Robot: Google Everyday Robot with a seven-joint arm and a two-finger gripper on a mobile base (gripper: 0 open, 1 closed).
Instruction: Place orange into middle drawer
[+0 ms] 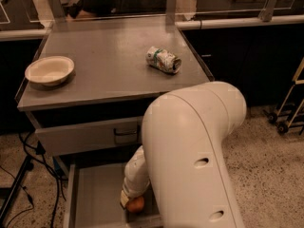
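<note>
The orange (pixel 136 204) shows as a small bright round patch low inside the open middle drawer (pixel 95 198), a shallow grey drawer pulled out below the counter. My gripper (pixel 129 199) reaches down into the drawer right at the orange, at the end of my white forearm (pixel 137 172). My big white arm housing (pixel 190 156) hides most of the gripper and the right part of the drawer. I cannot tell whether the orange rests on the drawer floor or is held.
A white bowl (pixel 49 71) sits at the left of the grey counter top (pixel 109 56). A green-and-white can (pixel 163 60) lies on its side at the right. A closed drawer front with a black loop handle (pixel 125 135) is above the open drawer. Cables (pixel 28 175) run at the left.
</note>
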